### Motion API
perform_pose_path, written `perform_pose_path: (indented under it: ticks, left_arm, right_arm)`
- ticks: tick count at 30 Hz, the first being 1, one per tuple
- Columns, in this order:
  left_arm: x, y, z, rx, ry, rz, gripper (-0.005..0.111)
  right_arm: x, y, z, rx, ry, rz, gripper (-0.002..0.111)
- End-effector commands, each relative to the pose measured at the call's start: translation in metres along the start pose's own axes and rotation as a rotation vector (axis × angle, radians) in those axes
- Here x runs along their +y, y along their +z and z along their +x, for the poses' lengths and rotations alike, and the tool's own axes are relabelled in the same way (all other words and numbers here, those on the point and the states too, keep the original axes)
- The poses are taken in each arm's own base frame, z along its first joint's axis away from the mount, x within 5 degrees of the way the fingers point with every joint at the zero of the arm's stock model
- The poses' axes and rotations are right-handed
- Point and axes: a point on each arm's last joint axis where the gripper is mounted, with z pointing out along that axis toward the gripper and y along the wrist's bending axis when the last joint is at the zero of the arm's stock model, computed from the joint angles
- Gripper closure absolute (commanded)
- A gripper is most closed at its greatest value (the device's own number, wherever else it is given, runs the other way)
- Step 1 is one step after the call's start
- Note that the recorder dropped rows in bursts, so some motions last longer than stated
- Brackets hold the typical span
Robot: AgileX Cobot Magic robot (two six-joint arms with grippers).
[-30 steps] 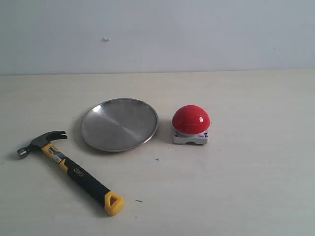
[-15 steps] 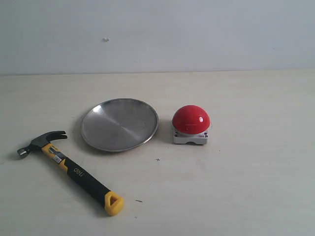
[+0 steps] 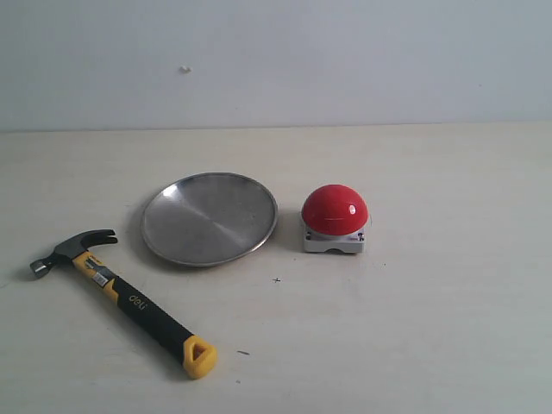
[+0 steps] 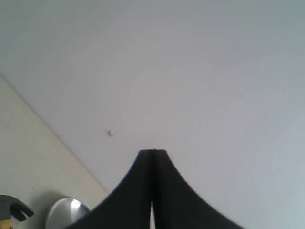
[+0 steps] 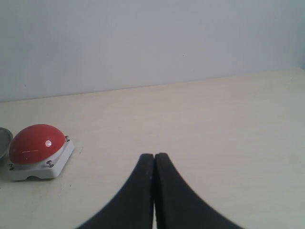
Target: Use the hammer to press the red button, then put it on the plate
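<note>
Exterior view gives you the whole layout on the pale desk (image 3: 431, 302): the small claw hammer with the dark metal head and black-and-yellow handle (image 3: 121, 289) lies flat on the left side, untouched. The round shallow brushed-steel plate (image 3: 210, 218) is just beyond its head, and the glossy red dome button on its square light-grey base (image 3: 335, 210) sits just right of the plate. The hammer's long axis runs on a diagonal, head out toward the left edge and the yellow looped end pointing nearer the camera and toward the middle. Neither arm shows in this view. In the left wrist view the left jaws are pressed together on nothing, aimed mostly at the back wall, with the hammer head and a slice of plate peeking in at the corner. In the right wrist view the right jaws are likewise pressed together and empty, with the button off to one side. Since the hammer sits on the left arm's side, you will likely want that arm for the pick, its jaws spread first and turned square across the slanted handle.
</note>
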Motion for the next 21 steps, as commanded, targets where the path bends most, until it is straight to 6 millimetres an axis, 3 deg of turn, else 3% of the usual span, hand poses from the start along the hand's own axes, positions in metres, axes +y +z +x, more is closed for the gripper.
perform_pose_path:
  ticks: [1,6,12,17,21]
  left_arm:
    - [-0.005,-0.001,-0.005,-0.055,-0.018,0.061,0.106]
    - [-0.023,0.015,-0.016,0.019,0.019,-0.030,0.106]
    - [-0.039,0.063,-0.024,0.202,0.069,-0.247,0.106]
    - [-0.028,0.107,-0.016,0.304,-0.008,-0.414,0.106]
    - [-0.009,0.121,-0.003,0.375,-0.004,-0.516,0.106]
  right_arm:
    - [0.000,-0.001,-0.002,-0.021,-0.013,0.003,0.108]
    - [0.000,-0.001,-0.002,-0.021,-0.013,0.003,0.108]
    - [0.000,-0.001,-0.002,-0.021,-0.013,0.003,0.108]
    - [0.000,-0.001,-0.002,-0.019,-0.013,0.004,0.108]
    - [0.000,-0.001,-0.002,-0.019,-0.013,0.004,0.108]
